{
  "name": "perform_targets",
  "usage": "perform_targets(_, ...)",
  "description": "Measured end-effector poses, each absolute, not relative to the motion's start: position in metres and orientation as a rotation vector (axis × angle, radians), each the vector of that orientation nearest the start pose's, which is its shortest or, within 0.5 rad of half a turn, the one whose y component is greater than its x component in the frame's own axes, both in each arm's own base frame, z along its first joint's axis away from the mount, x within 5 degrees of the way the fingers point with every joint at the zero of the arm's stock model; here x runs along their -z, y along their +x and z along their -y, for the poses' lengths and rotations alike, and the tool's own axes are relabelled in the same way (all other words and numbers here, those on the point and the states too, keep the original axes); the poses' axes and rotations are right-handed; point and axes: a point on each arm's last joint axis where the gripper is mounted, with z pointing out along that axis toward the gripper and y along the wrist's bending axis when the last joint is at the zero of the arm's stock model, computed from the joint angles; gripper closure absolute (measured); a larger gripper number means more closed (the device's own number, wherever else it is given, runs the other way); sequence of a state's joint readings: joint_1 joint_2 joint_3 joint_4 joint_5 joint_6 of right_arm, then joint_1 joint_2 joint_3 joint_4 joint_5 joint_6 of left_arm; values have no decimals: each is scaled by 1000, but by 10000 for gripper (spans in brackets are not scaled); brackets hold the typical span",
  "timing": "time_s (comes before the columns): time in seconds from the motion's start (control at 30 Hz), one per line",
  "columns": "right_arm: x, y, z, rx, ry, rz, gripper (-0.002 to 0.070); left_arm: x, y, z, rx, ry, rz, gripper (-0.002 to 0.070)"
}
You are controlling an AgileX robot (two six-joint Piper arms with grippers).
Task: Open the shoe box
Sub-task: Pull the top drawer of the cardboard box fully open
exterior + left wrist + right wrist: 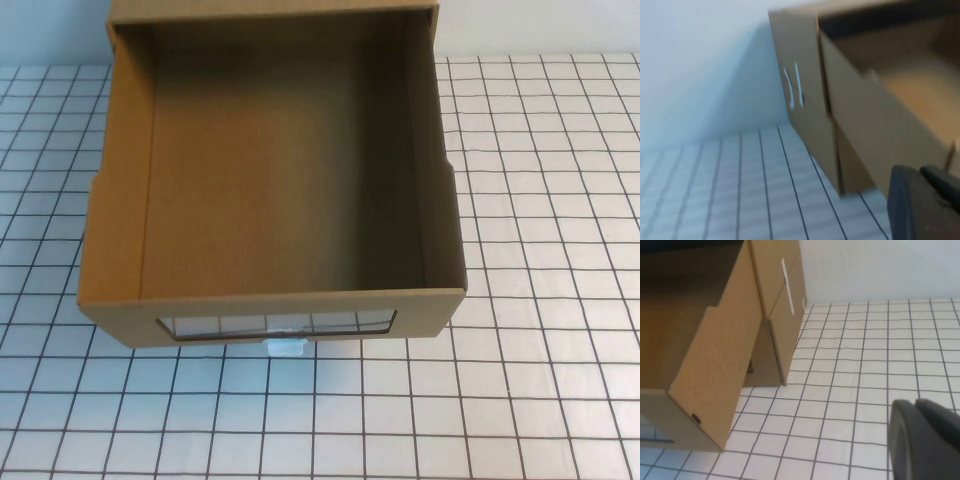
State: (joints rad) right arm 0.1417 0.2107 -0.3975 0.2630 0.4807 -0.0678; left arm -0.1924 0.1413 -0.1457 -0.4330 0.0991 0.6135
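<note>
The brown cardboard shoe box stands in the middle of the table. Its drawer [270, 305] is slid out toward the near edge and is empty inside. The drawer's front has a clear window [275, 325] and a small pull tab [284, 345]. The outer sleeve [270, 10] is at the back. Neither gripper shows in the high view. In the left wrist view my left gripper [921, 172] hovers beside the drawer's left wall [875, 125], fingers together, holding nothing. In the right wrist view my right gripper [916, 404] is shut and empty, over the table to the right of the drawer's side wall [720, 375].
The table is covered with a white cloth with a black grid [540, 400]. A pale wall [880, 270] rises behind the box sleeve [782, 305].
</note>
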Motion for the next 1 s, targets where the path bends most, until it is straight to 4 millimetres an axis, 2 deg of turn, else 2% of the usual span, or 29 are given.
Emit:
perform_targets(0.13,-275,50,-18,-338,-54,-1750,689,-206,63,15,81,280,-1612,677)
perform_targets(0.23,-267,51,-18,-338,-48,-1761,689,-190,63,17,117,283,-1684,677)
perform_targets(0.47,-261,52,-18,-347,-40,-1775,689,-182,60,21,207,277,-1771,677)
perform_targets(1.0,-258,52,-18,-331,-56,-1805,689,-180,59,23,219,288,-1792,677)
